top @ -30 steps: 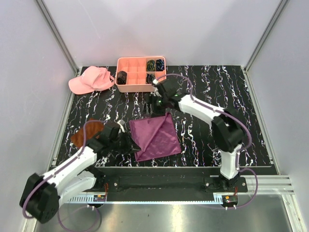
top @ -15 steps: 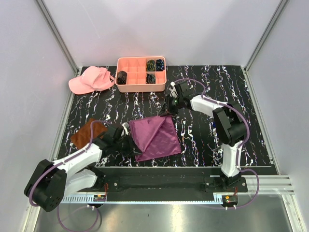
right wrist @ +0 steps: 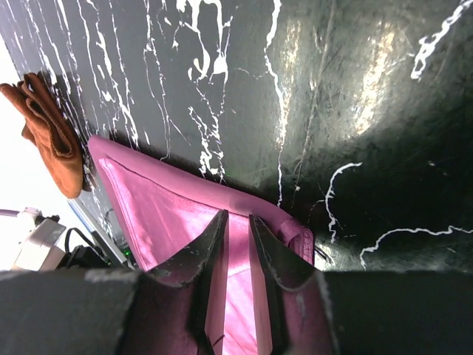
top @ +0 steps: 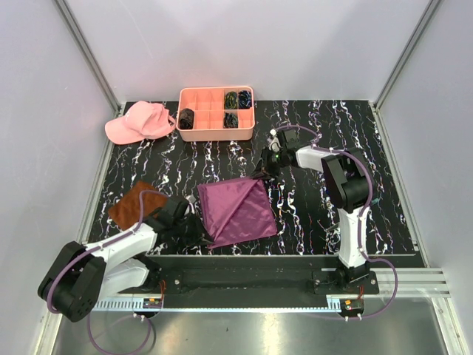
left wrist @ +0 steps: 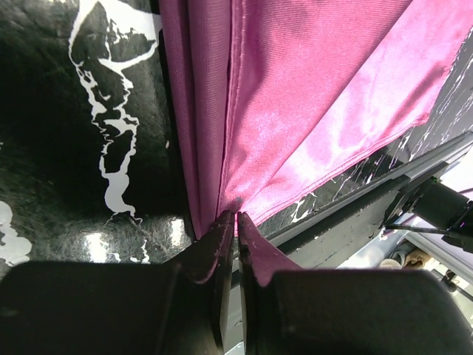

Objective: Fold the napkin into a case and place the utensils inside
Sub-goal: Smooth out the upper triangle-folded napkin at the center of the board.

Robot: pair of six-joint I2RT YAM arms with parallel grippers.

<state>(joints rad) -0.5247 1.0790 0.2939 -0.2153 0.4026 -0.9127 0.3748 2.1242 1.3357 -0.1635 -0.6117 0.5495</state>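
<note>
From above, the napkin [top: 240, 211] is lying on the black marbled table [top: 355, 133], close to the middle of its near edge, with a diagonal crease running across it. The left gripper [top: 199, 226] is reaching in from the near left corner and meeting the napkin's left edge. The right gripper [top: 263, 171] is sitting at the napkin's far corner, toward the table's middle. A rust-brown cloth [top: 133, 205] is lying near the left edge, apart from the napkin. A pink cap [top: 140, 122] is resting at the far left corner, and beside it a pink tray [top: 216, 133] is holding dark coiled bundles [top: 238, 98] in some of its compartments.

In the left wrist view, the left gripper [left wrist: 235, 215] is pinching the napkin [left wrist: 310, 96]. Its jaws are almost together, with the gathered edge of the cloth between them. Layers of cloth are fanning away from the pinch across the table [left wrist: 89, 111].

In the right wrist view, the right gripper [right wrist: 237, 218] is standing over the napkin [right wrist: 170, 214] at its corner. Its jaws are drawn narrow, with a strip of the cloth between them. The rust-brown cloth [right wrist: 48, 126] is showing beyond, across a stretch of the table [right wrist: 332, 96].
</note>
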